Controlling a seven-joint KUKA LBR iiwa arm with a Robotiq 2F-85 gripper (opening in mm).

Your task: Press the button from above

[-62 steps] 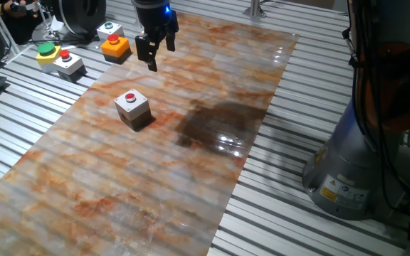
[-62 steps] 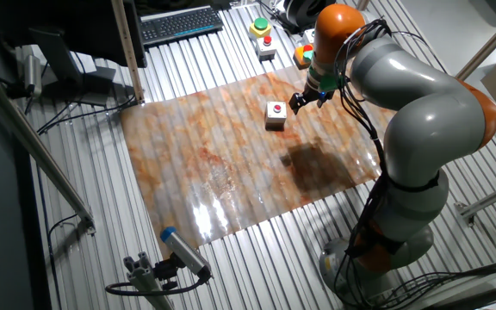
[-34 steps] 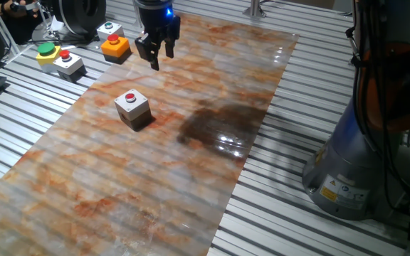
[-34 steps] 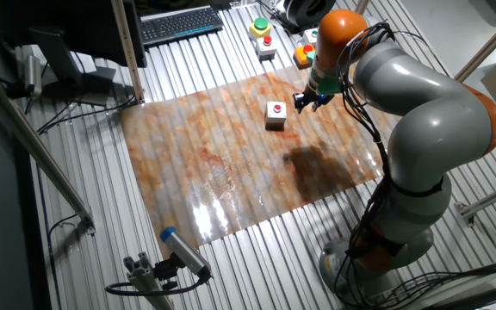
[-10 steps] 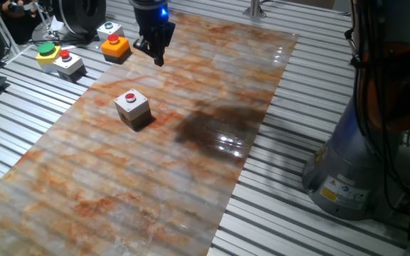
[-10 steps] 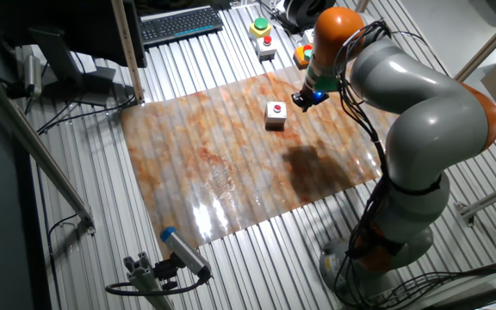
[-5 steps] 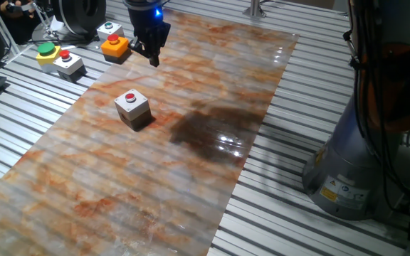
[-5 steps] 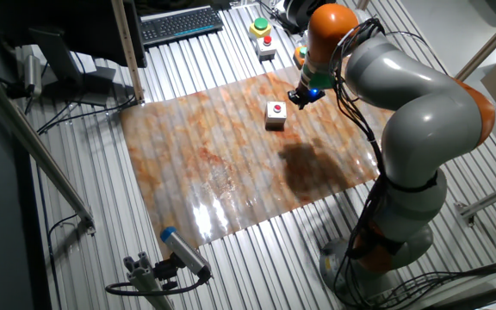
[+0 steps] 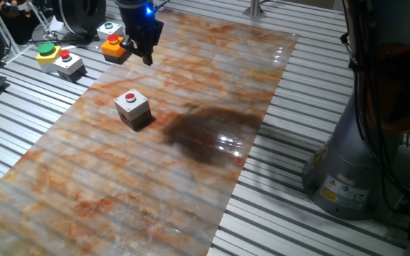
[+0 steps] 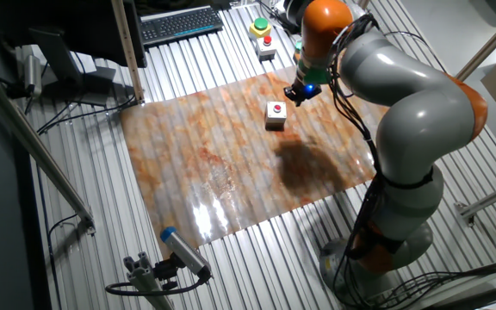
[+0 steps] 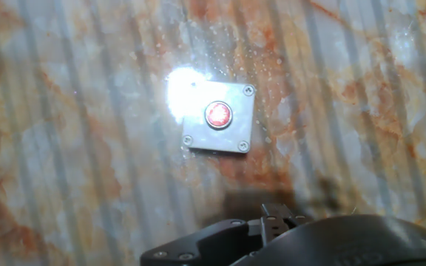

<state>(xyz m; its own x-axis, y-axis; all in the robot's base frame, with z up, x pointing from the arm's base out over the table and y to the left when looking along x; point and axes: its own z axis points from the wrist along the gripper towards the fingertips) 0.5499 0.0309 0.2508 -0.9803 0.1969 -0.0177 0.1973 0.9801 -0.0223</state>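
Observation:
The button (image 9: 130, 97) is small, round and red, on top of a grey-white cube box (image 9: 134, 112) that stands on the marbled mat (image 9: 191, 85). It also shows in the other fixed view (image 10: 275, 108). In the hand view the button (image 11: 217, 114) lies above centre, on its square grey plate. My gripper (image 9: 146, 58) hangs in the air beyond the box, toward the mat's far edge, and is apart from it. Its fingers point down and are shut together. It also shows in the other fixed view (image 10: 293, 97) and at the bottom of the hand view (image 11: 276, 215).
Off the mat's far left corner stand an orange box with a red button (image 9: 115, 47), a yellow box with a green button (image 9: 47, 52), a grey box with a red button (image 9: 67, 65) and a white box (image 9: 109, 29). The arm's base (image 9: 351, 178) is at the right.
The fingers were apart a few seconds ago and are together now. Over the last second the gripper has moved left, toward the orange box, with the arm's shadow following.

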